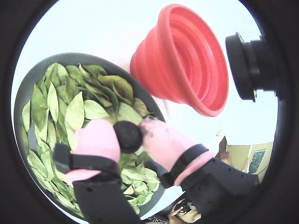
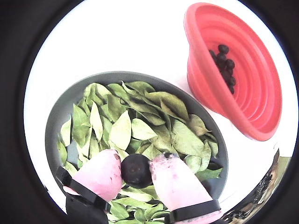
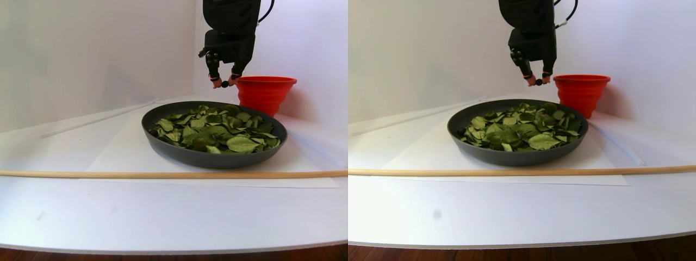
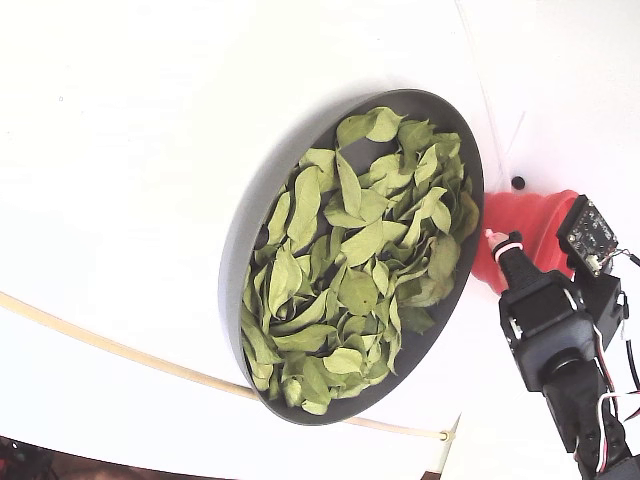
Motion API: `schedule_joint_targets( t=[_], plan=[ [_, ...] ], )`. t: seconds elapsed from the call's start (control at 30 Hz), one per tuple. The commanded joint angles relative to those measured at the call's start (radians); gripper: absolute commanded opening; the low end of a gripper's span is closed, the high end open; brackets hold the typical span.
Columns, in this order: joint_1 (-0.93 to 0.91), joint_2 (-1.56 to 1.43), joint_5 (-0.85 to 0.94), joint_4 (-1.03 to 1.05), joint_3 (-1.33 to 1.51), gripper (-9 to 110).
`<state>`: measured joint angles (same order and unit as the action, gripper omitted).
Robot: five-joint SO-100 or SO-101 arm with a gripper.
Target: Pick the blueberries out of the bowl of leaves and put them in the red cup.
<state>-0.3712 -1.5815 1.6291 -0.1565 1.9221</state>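
Surface: white table (image 3: 163,217), matte, with a white paper sheet (image 3: 119,155) under the work area. Plain white walls behind; strip of dark wood floor below the table's front edge in the stereo pair view. Thin wooden dowel (image 3: 109,174) lying across the table in front of the bowl, running left to right, apart from the bowl.

Bowl (image 2: 60,121): wide, shallow, dark grey, upright on the paper. Filled with light green leaves (image 2: 140,126), oval, pointed, lying flat and overlapping, tips in all directions, no common long axis.

Red cup (image 2: 252,88): upright just behind the bowl's rim in the stereo pair view, mouth up, wider at the rim, ribbed walls tapering down. Several blueberries (image 2: 224,65) resting inside on the bottom, seen in a wrist view.

Gripper (image 1: 127,136): narrow, pink fingertips (image 1: 96,140) closed on one blueberry (image 1: 128,136) from both sides. Berry round, no clear long axis; crown dimple not discernible. Same grasp seen in another wrist view (image 2: 136,170). In the stereo pair view, gripper (image 3: 224,84) pointing down, raised above the far rim of the bowl, just left of the cup rim, berry clear of the leaves.

One small dark berry (image 4: 517,183) lying loose on the table near the cup in the fixed view. Second camera housing (image 1: 247,65) at the right edge of a wrist view.
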Motion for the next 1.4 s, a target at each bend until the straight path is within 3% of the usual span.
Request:
schedule_joint_targets(
  t=[0.0, 1.37],
  plan=[
    [-0.041, -0.15, 0.0, 0.003, -0.071, 10],
    [-0.181, -0.052, -0.017, 0.04, -0.258, 10]
  ],
)
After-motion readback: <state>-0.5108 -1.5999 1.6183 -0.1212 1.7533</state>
